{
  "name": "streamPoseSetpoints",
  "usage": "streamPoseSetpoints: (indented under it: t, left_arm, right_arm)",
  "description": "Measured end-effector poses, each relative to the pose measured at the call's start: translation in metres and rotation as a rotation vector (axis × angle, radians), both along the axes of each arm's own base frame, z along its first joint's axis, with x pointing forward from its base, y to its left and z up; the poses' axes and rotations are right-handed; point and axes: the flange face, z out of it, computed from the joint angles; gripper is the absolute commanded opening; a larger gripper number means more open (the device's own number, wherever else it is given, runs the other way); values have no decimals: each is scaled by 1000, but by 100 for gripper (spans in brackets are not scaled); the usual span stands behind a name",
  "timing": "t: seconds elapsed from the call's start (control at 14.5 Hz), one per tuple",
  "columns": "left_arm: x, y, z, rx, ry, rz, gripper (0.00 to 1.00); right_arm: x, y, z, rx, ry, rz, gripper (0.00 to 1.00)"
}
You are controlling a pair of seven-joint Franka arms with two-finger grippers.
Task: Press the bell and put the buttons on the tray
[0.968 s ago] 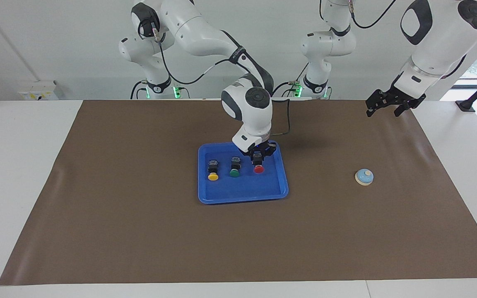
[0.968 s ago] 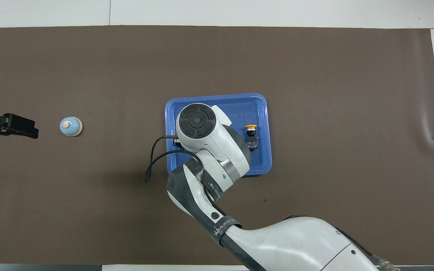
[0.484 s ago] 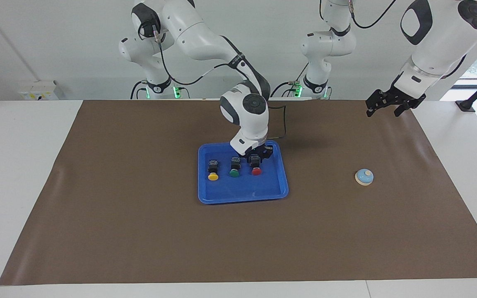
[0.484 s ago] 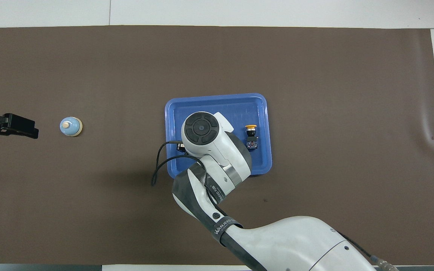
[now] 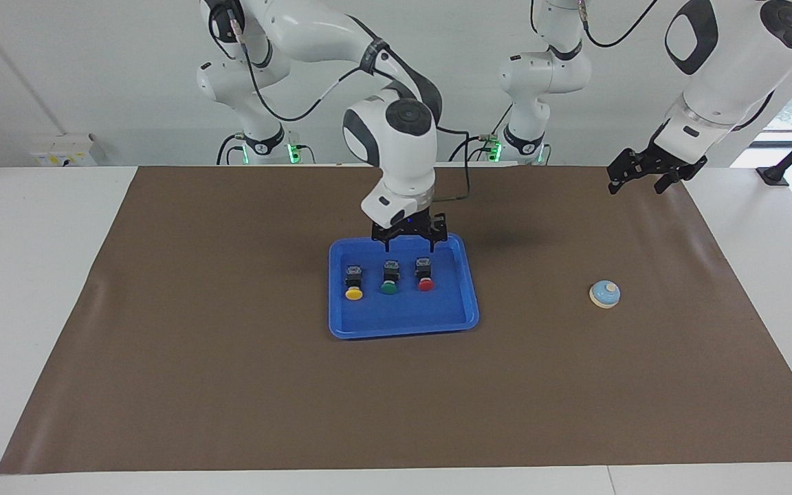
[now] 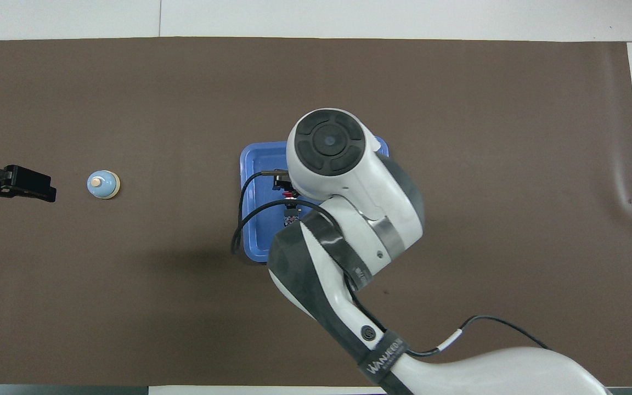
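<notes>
The blue tray (image 5: 403,323) lies mid-mat with the three buttons lying in a row in it: yellow (image 5: 353,283), green (image 5: 389,278) and red (image 5: 425,275). My right gripper (image 5: 409,238) hangs open and holds nothing, over the middle of the tray, just above the green and red buttons. In the overhead view its wrist covers most of the tray (image 6: 250,164); only the red button (image 6: 289,194) peeks out. The light-blue bell (image 5: 604,294) (image 6: 103,184) sits toward the left arm's end. My left gripper (image 5: 635,184) (image 6: 47,189) waits in the air, open, over the mat near its left edge in the overhead view.
A brown mat (image 5: 231,385) covers the white table (image 5: 38,289). A black cable (image 5: 468,199) loops off the right wrist down to the tray's corner nearest the robots.
My right gripper opened, let go of the red button in the tray, and rose clear of it, away from the robots. The left arm and the bell stayed put.
</notes>
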Motion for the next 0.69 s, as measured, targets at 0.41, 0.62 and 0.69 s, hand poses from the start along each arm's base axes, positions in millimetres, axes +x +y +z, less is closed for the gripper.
streamPoseSetpoints:
  t: [0.41,0.62,0.69]
  left_arm:
    - [0,0,0,0,0,0,100]
    - [0,0,0,0,0,0,100]
    - [0,0,0,0,0,0,100]
  right_arm:
    - [0,-165,105,-40,10,141,100]
    - [-9,-237,115,-76,14,180,100]
    - [-13,-260,120,-79,25,185,100]
